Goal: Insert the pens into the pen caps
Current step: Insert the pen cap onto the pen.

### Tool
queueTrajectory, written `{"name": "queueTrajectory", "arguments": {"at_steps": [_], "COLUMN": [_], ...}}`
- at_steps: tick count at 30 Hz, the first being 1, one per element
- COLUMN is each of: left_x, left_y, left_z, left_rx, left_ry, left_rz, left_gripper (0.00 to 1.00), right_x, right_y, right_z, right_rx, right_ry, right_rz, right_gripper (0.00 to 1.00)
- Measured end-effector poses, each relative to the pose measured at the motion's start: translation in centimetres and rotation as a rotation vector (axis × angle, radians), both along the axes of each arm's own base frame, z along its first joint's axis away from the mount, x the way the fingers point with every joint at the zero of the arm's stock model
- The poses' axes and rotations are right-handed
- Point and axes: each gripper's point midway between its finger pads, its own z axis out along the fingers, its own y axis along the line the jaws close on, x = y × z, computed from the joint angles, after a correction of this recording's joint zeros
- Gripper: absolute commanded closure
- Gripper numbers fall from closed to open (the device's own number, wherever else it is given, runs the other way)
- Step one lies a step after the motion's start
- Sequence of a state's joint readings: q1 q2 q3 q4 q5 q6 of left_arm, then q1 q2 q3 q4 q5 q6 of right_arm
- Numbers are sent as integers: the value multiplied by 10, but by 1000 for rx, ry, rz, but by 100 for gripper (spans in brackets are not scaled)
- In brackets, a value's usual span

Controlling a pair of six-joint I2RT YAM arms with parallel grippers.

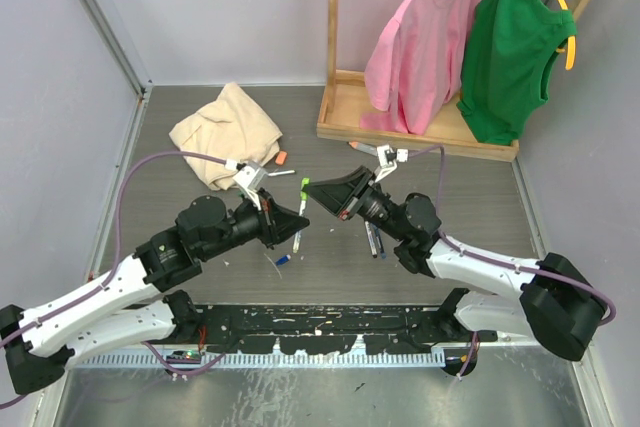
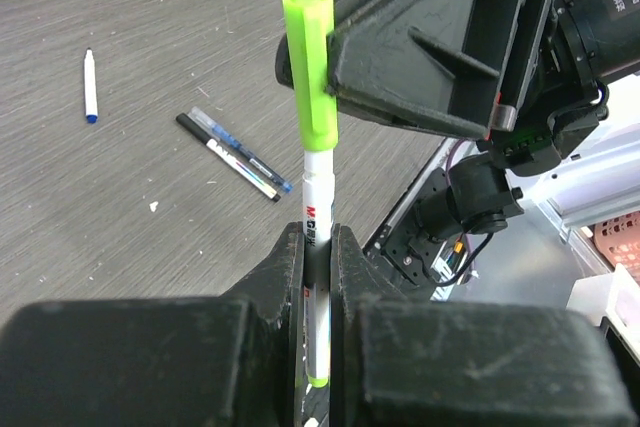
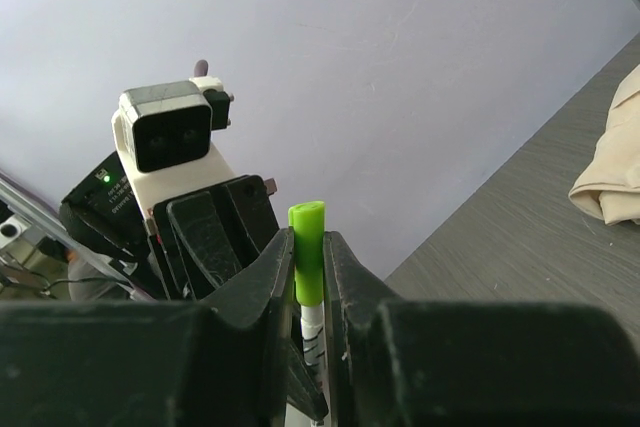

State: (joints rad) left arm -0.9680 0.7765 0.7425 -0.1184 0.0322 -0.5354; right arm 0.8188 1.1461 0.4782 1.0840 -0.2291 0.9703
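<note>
Pen (image 2: 318, 187) with white barrel, upright in the left wrist view, clamped between the narrow-set jaws of the left gripper (image 2: 318, 239). Lime-green butt end just visible low in the slot between them. Lime-green cap (image 2: 310, 67) over the pen's upper end, clip side toward the camera. Right gripper (image 3: 308, 242) closed on that same cap, one black finger (image 3: 262, 282) pressed to each flank, cap top poking out just above. White barrel with dark print visible below the cap in the right wrist view.

Seen from above: pen and cap held off the grey table (image 1: 450, 197), between the two gripper noses, right of the beige cloth (image 1: 225, 132) and toward the arm bases from it. Orange cap (image 1: 281, 158) on the table just beside the cloth's right edge. Blue cap (image 1: 283, 260) well apart from the cloth, on its near side. Two dark pens (image 1: 373, 237) side by side, far right of the cloth and nearer the bases, partly under the right arm. Orange-ended marker (image 1: 356, 146) right of the cloth, about level with the orange cap. Wooden rack base (image 1: 420, 137) further right of the cloth again, pink shirt (image 1: 420, 42) and green tank top (image 1: 510, 47) on hangers above it.

White pen with blue tip (image 2: 90, 87) lying alone on the table in the left wrist view. Place relative to the cloth not possible to tell, cloth outside that view.
</note>
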Motion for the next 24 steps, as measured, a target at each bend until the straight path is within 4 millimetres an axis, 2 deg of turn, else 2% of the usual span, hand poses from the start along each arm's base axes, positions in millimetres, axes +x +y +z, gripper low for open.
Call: {"name": "queueTrajectory", "arguments": {"at_steps": [6, 14, 18, 24], "left_x": [-2, -8, 2, 12], "left_y": [6, 7, 12, 24], "left_z": [-4, -12, -1, 10], "left_rx": [9, 28, -5, -24], "left_ry": [16, 44, 14, -27], "left_rz": [14, 2, 57, 140], "left_gripper": [100, 100, 100, 100], "right_x": [-11, -18, -32, -36], "right_y": [8, 6, 9, -8], "right_z": [-12, -21, -37, -39], "right_rx": [-34, -70, -159, -234], "right_ry": [-28, -49, -44, -61], "right_rz": [-27, -75, -40, -81], "right_gripper": [91, 71, 60, 51]}}
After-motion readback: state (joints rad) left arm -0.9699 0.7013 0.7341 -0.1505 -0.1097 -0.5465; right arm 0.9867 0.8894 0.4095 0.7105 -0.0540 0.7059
